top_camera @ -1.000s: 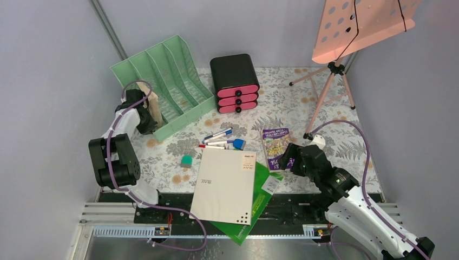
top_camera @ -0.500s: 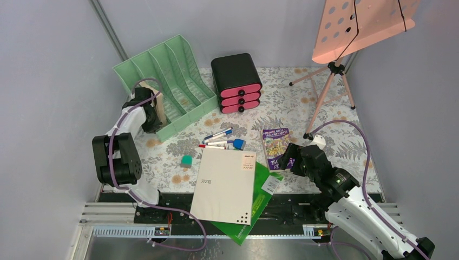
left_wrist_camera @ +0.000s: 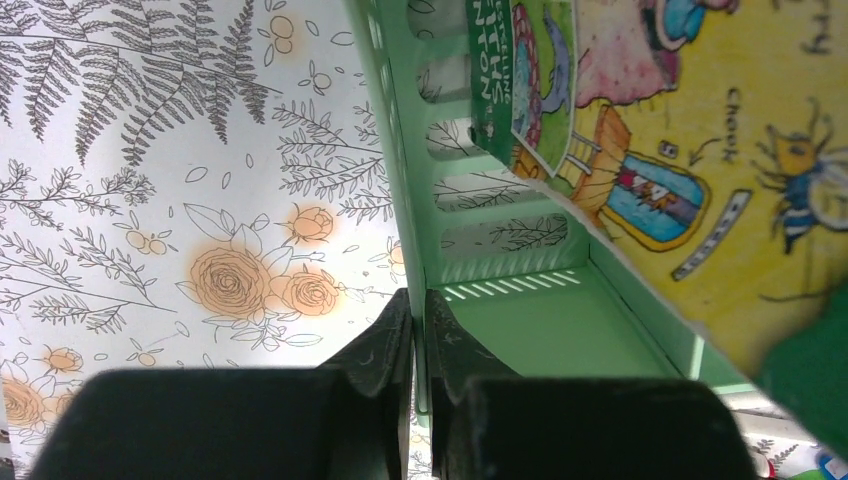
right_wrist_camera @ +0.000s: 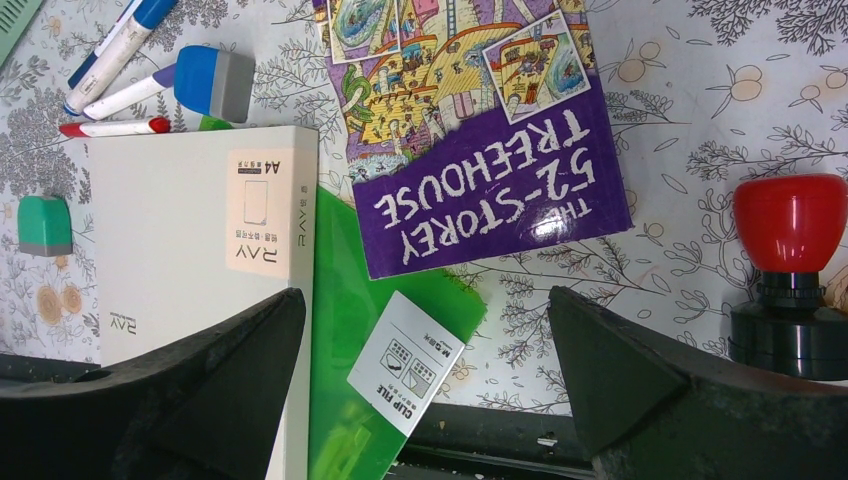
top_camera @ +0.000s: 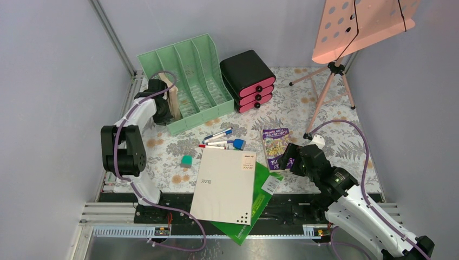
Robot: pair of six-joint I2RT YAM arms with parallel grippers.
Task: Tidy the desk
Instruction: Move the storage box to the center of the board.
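Observation:
The desk [top_camera: 303, 103] carries a pale fern-and-flower cloth. My left gripper [top_camera: 165, 108] is shut on the left side wall of the mint-green file rack [top_camera: 195, 81] at the back left. In the left wrist view the fingertips [left_wrist_camera: 420, 300] pinch the rack's thin wall [left_wrist_camera: 520, 330], and a yellow picture book [left_wrist_camera: 700, 150] stands inside. My right gripper [top_camera: 289, 160] is open and empty. It hovers [right_wrist_camera: 428, 300] over the near edge of a purple book [right_wrist_camera: 470, 150] and a green clip file [right_wrist_camera: 370, 330].
A black drawer box with pink fronts [top_camera: 248, 73] touches the rack's right side. Markers [top_camera: 219, 140], a green eraser [top_camera: 186, 161] and a white A4 box [top_camera: 224, 184] lie in the middle. A red-topped stamp [right_wrist_camera: 790, 260] stands near my right gripper. A pink music stand [top_camera: 362, 24] stands at the back right.
My left gripper has carried the file rack to the right and toward the back. The rack has turned and pushed the drawer box askew. The right arm has not moved.

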